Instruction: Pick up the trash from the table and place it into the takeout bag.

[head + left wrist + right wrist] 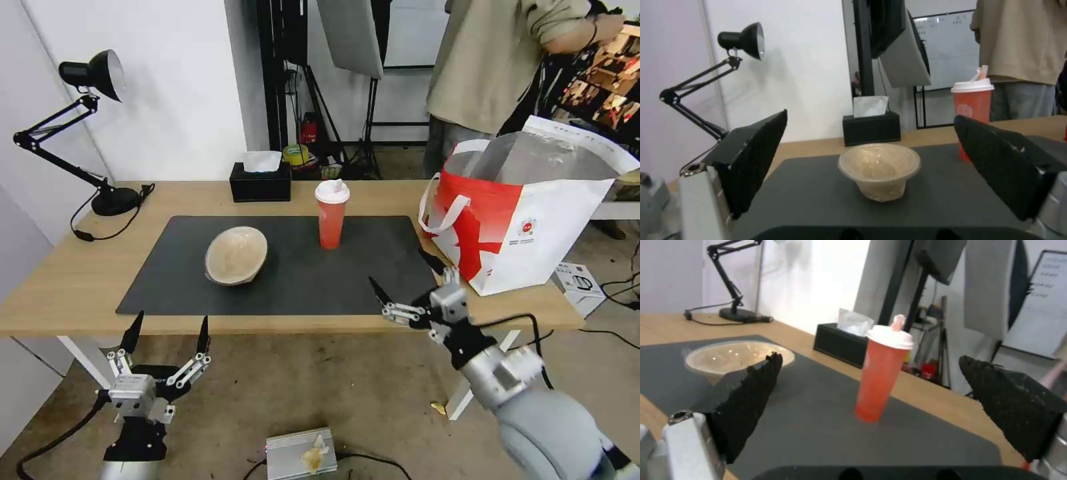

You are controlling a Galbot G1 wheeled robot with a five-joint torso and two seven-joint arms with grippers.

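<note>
1. We see a light-wood worktop [80, 267] carrying a dark grey mat [293, 280] across its middle.
2. A shallow beige bowl [236, 255] rests on the mat's left half, tipped slightly toward us in the head view; in the left wrist view it sits upright on the mat.
3. A tall red drink cup [331, 214] with a white lid stands upright on the mat, to the right of the bowl and well apart from it.
4. The red-and-white takeout bag [533, 213] stands open at the worktop's right end, its silver lining showing and a white loop handle hanging on the side facing the cup.
5. Our left gripper [167, 340] hovers above the level of the worktop's near edge, in front of the bowl, its fingers spread apart and holding nothing.
6. Our right gripper [408, 279] hovers over the near right corner of the mat, just beside the bag, its fingers wide apart and empty, facing the cup.
7. A black tissue box [260, 181] sits at the far edge, and a black desk lamp [87, 133] stands at the far left.
</note>
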